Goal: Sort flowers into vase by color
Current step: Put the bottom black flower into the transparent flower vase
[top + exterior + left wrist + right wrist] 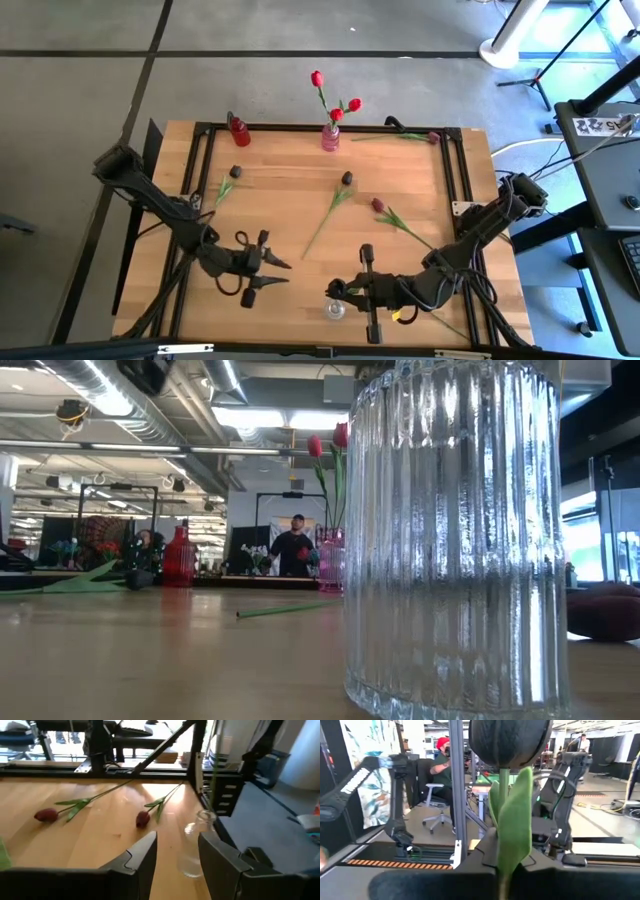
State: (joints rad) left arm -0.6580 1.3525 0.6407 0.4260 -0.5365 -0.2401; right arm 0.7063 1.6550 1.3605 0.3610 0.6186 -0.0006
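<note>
Wooden tabletop (290, 195) in a black frame carries everything — a pink vase (330, 138) at the far edge with three red tulips (336, 113), a red vase (240, 131) beside it, a clear vase (334, 311) at the near edge. Loose tulips (338, 200) lie scattered between. Right gripper (336, 290), just above the clear vase, is clenched on a dark tulip (509, 742) — stem upright. Left gripper (278, 272) hovers nearby, fingers parted, holding nothing.
</note>
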